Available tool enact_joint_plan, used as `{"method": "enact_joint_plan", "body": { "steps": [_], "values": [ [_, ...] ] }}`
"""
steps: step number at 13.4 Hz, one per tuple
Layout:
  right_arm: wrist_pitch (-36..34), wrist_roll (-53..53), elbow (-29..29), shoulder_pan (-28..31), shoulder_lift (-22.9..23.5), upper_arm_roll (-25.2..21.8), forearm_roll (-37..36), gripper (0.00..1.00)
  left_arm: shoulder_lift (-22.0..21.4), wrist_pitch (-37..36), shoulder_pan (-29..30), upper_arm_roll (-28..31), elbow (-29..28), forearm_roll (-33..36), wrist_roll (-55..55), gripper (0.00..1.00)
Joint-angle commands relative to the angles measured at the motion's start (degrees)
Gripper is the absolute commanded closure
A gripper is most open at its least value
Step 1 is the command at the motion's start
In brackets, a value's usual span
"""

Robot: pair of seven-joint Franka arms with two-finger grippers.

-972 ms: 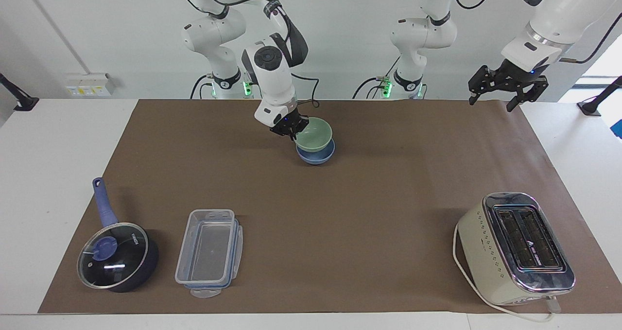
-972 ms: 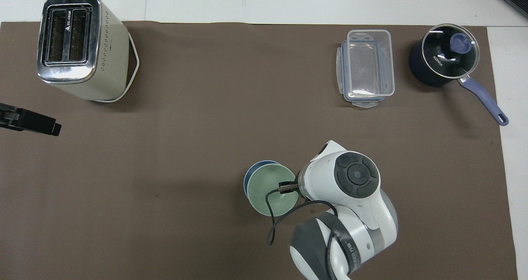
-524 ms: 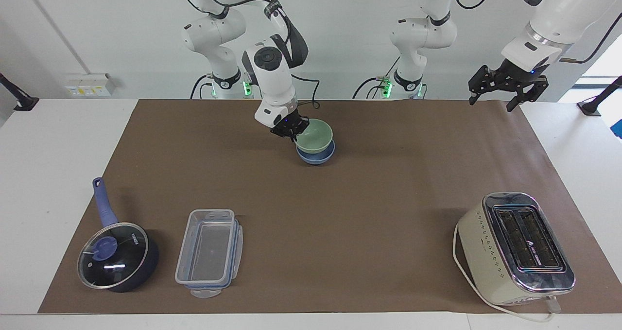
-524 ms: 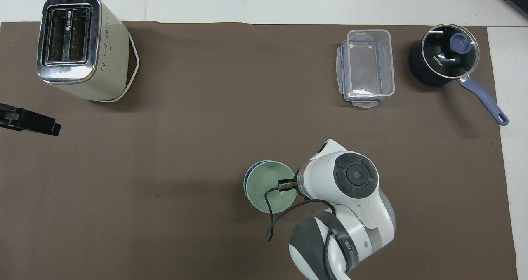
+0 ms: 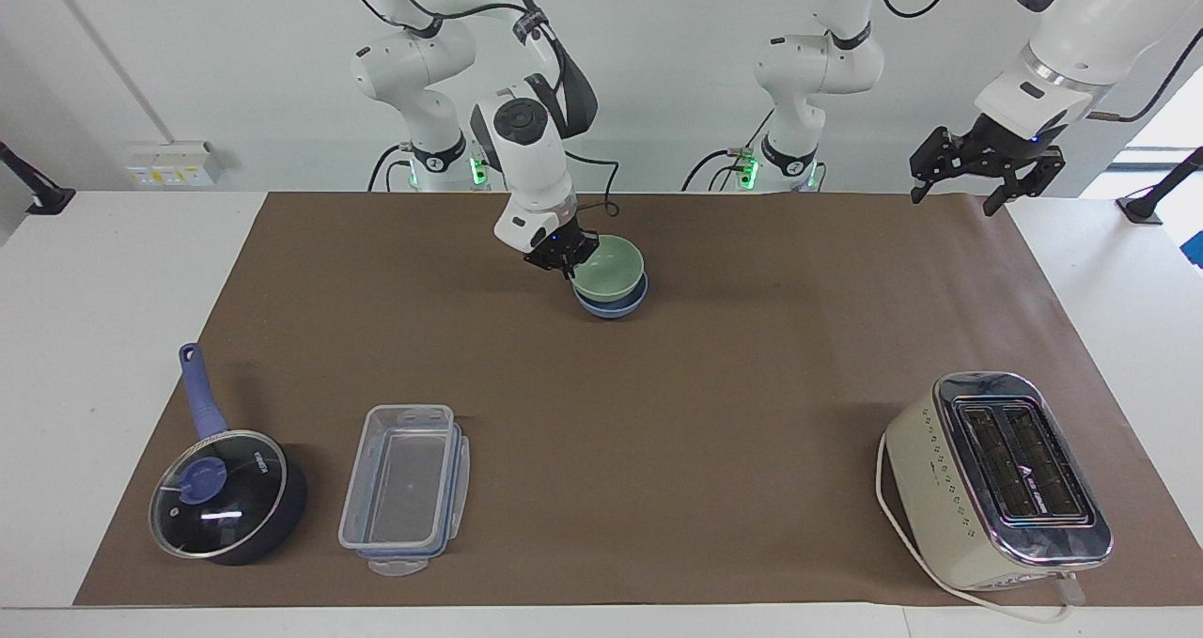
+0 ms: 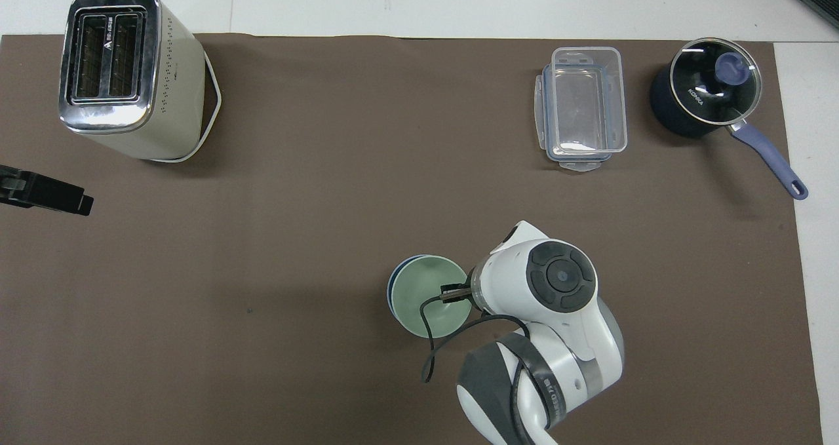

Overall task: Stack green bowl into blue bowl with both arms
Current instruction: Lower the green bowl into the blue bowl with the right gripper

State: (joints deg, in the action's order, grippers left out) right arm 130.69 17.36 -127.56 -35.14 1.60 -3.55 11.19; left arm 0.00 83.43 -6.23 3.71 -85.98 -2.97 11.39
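The green bowl (image 5: pixel 613 272) sits nested in the blue bowl (image 5: pixel 611 308) on the brown mat, near the robots' edge at mid table. Only a thin edge of the blue bowl (image 6: pixel 390 289) shows under the green bowl (image 6: pixel 423 289) in the overhead view. My right gripper (image 5: pixel 562 256) is shut on the green bowl's rim on the side toward the right arm's end; the arm's wrist (image 6: pixel 557 281) hides the gripper from above. My left gripper (image 5: pixel 966 176) is open and empty, raised over the mat's corner at the left arm's end, and it also shows in the overhead view (image 6: pixel 46 194).
A cream toaster (image 5: pixel 996 478) stands far from the robots at the left arm's end. A clear plastic container (image 5: pixel 404 488) and a dark-blue lidded saucepan (image 5: pixel 226 492) stand far from the robots toward the right arm's end.
The green bowl has sunk lower into the blue bowl with my right gripper still on its rim. The left arm has barely moved.
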Motion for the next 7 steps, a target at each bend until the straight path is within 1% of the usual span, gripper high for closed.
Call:
{"method": "enact_joint_plan", "body": {
  "steps": [1, 7],
  "values": [
    [1.8, -0.6, 0.0, -0.4, 0.6, -0.2, 1.6, 1.0, -1.5, 0.2, 0.9, -0.6, -1.6, 1.0, 0.4, 0.0],
    [3.0, -0.9, 0.3, -1.3, 1.7, -0.1, 1.6, 1.0, -1.5, 0.2, 0.8, -0.6, -1.6, 1.0, 0.4, 0.0]
  ]
}}
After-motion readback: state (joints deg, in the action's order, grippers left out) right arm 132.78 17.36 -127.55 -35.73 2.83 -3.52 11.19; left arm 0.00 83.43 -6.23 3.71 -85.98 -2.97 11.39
